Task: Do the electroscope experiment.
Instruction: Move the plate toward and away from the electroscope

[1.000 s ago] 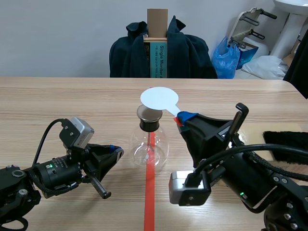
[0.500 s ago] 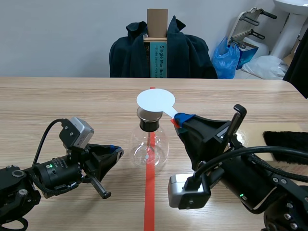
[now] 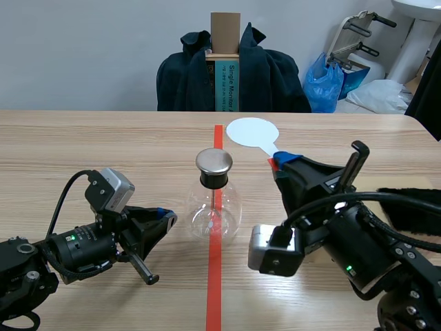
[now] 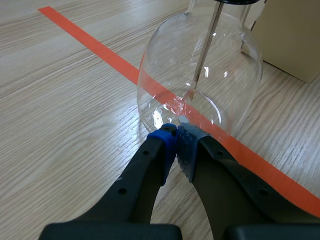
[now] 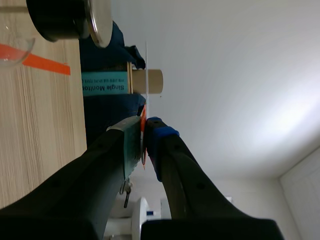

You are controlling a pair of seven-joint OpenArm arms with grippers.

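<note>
White disc swung clear of electroscope cap toward upper right; right jaws clamp its handle (left jaws together). Charging pass likely done.

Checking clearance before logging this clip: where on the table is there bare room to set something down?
Bare wood: the far-left stretch of table beyond the left arm, and the far-right strip behind the black fur. Crowded: around the flask, with the left arm's jaws beside it and the right arm holding the white paddle to its right.
</note>
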